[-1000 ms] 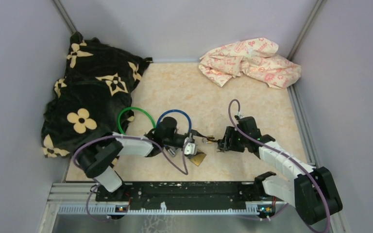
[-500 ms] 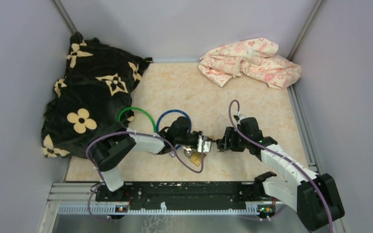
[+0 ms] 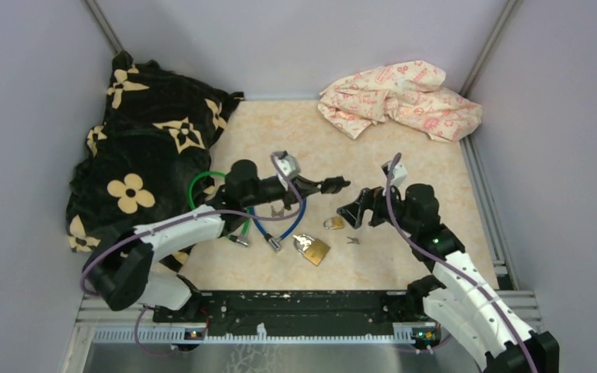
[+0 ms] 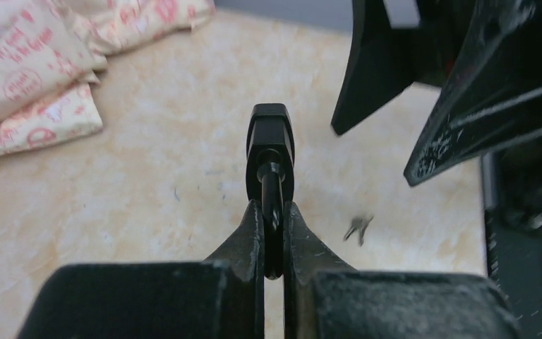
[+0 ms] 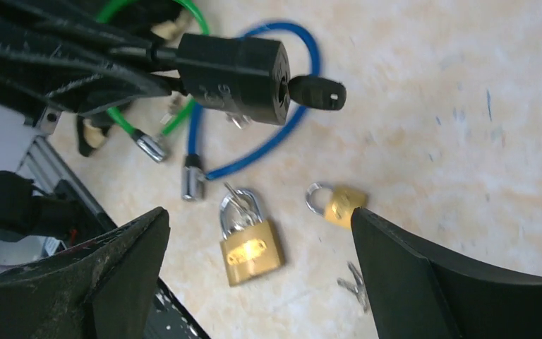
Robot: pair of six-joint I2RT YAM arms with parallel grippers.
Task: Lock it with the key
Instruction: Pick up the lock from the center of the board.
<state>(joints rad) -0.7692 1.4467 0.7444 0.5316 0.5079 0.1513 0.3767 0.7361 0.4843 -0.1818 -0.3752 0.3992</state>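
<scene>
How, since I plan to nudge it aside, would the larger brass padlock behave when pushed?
The larger brass padlock lies flat on the table, so it would probably slide rather than roll. It looks like solid metal: likely rigid and heavy for its size.

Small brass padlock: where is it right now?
In the top view the small brass padlock lies near centre, just right of and beyond the large brass padlock, close to the open right gripper.
</scene>
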